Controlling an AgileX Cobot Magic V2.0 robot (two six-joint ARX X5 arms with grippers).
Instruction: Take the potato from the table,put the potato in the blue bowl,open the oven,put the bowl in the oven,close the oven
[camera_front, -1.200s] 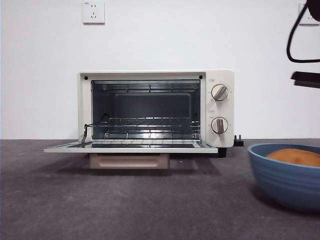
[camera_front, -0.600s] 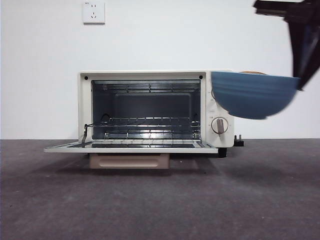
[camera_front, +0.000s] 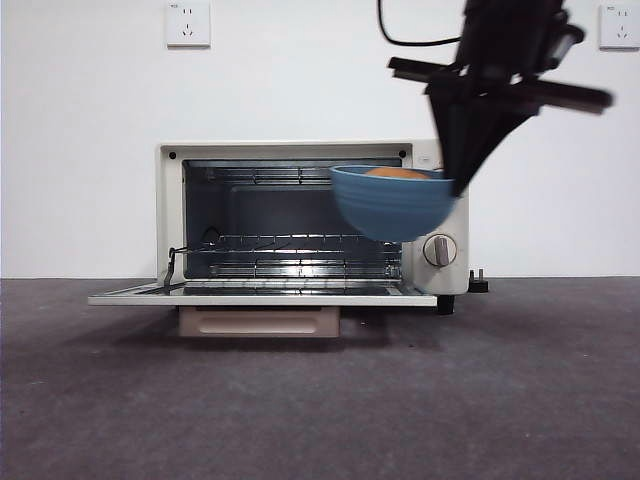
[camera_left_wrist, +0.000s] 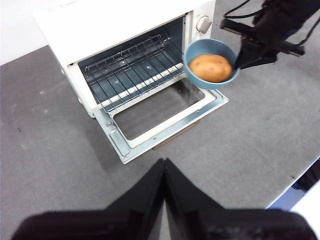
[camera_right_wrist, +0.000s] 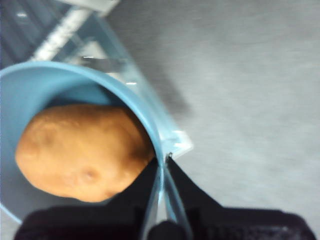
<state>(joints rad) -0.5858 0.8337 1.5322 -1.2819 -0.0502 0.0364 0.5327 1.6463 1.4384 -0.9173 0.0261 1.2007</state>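
The blue bowl (camera_front: 392, 203) hangs in the air in front of the oven (camera_front: 300, 155), at the right part of its opening, with the potato (camera_front: 397, 173) inside. My right gripper (camera_front: 452, 180) is shut on the bowl's right rim and comes down from above. In the right wrist view the jaws pinch the rim of the blue bowl (camera_right_wrist: 75, 80) beside the potato (camera_right_wrist: 82, 150). The oven's door (camera_front: 262, 296) lies fully open and flat. From the left wrist view I see the oven (camera_left_wrist: 125, 30), the bowl (camera_left_wrist: 200, 80) and the potato (camera_left_wrist: 210, 67) from high up. My left gripper (camera_left_wrist: 164, 162) is shut, holding nothing.
A wire rack (camera_front: 290, 243) sits inside the oven cavity. Two knobs are on its right panel; the lower knob (camera_front: 438, 250) shows below the bowl. A wall socket (camera_front: 187, 23) is on the white wall. The dark grey table (camera_front: 320, 400) stretches in front.
The right gripper has carried the bowl with the potato from the table's right up and then leftward, to the oven's opening. The left arm has not visibly moved.
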